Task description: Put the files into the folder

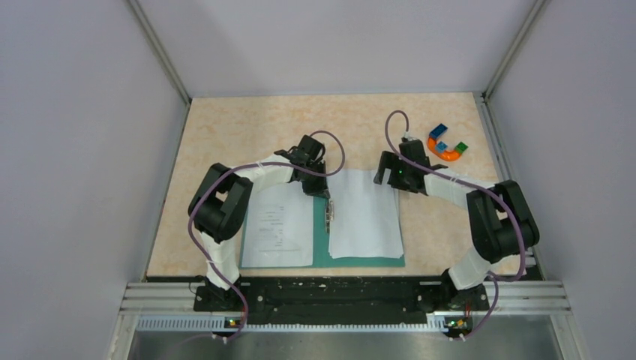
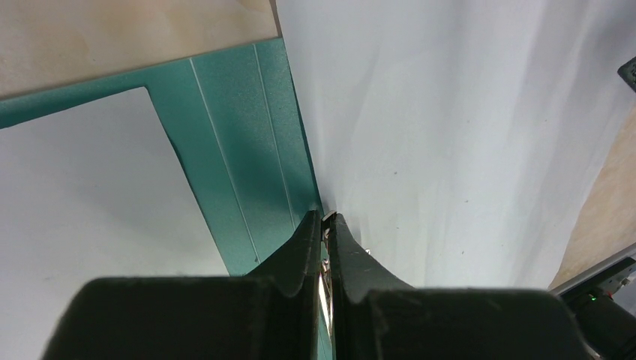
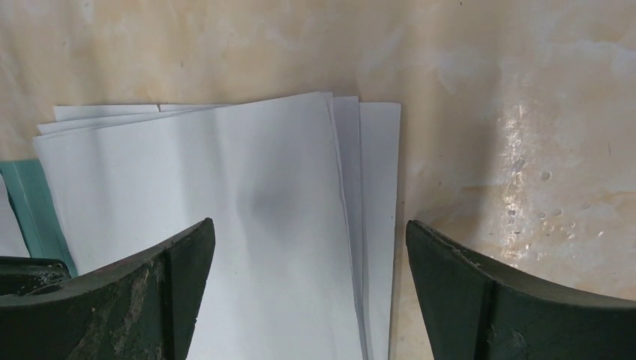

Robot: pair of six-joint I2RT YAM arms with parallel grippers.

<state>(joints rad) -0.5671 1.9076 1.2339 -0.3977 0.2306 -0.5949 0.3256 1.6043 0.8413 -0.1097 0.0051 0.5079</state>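
My left gripper (image 2: 328, 222) is pressed together on the metal clip (image 2: 325, 274) at the spine of the open teal folder (image 1: 321, 251), which lies flat on the worktop (image 1: 225, 127). The printed sheet (image 1: 277, 225) rests on its left cover, and the blank sheets (image 1: 365, 217) lie fanned on its right. My right gripper (image 3: 307, 232) hangs spread wide over their far corner. The horseshoe toy (image 1: 448, 142) lies well apart.

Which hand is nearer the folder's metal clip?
Left. The left hand is shut on the clip itself; the right hand hangs open over the far edge of the blank sheets, apart from it.
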